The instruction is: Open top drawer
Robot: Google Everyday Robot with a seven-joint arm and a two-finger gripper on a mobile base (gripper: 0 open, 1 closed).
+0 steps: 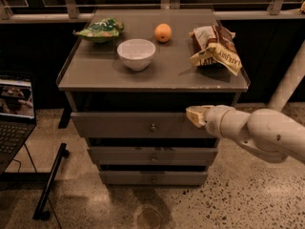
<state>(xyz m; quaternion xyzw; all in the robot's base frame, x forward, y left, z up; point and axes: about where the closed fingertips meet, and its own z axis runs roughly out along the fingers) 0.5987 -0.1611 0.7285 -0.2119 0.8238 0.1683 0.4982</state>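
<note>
Hand [196,116] sits by the top drawer [119,124] at its upper right edge, gripper shut, arm [267,132] cropped

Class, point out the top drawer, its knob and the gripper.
top drawer [114,124], camera view, bare front panel left of centre.
knob [153,127], camera view, its round face.
gripper [193,114], camera view, its tip, at the drawer's upper right.

Smooth plastic tool [192,114] at matt top drawer [114,125]
</note>
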